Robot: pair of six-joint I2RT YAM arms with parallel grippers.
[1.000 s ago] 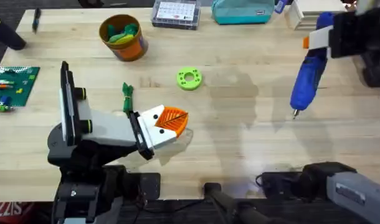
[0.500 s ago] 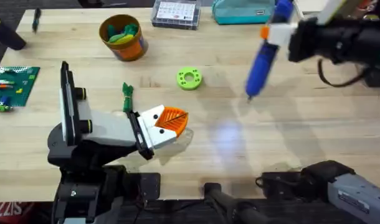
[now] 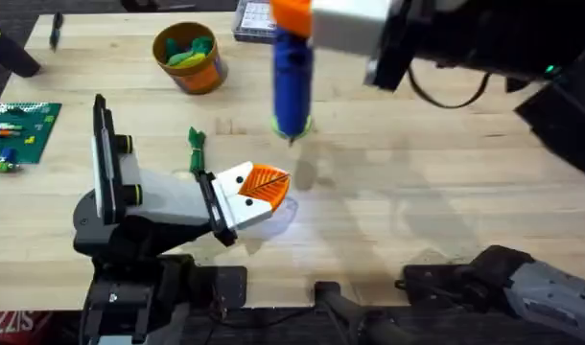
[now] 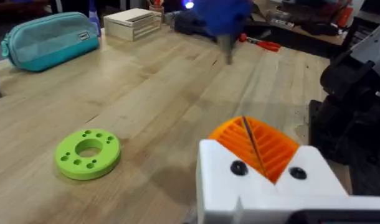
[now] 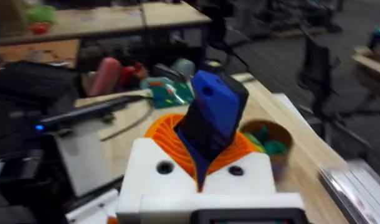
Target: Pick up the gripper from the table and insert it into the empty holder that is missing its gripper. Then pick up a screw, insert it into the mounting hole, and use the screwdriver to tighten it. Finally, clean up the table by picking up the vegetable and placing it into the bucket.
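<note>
Right end effector [image 3: 294, 24] grips one blue cylindrical screwdriver [image 3: 292, 81], tip down over the wooden bench [image 3: 446, 182]. Left end effector [image 3: 264, 187] rests closed. One leafy vegetable [image 3: 196, 146] lies near one orange bucket [image 3: 189, 57].

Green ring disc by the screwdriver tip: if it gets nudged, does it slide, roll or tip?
Likely slides. The ring disc lies flat on the table, so tipping seems unlikely and rolling would need it on edge. It looks like rigid plastic with a hollow centre and small holes, so probably light; a knock from the screwdriver could shift it easily.
</note>
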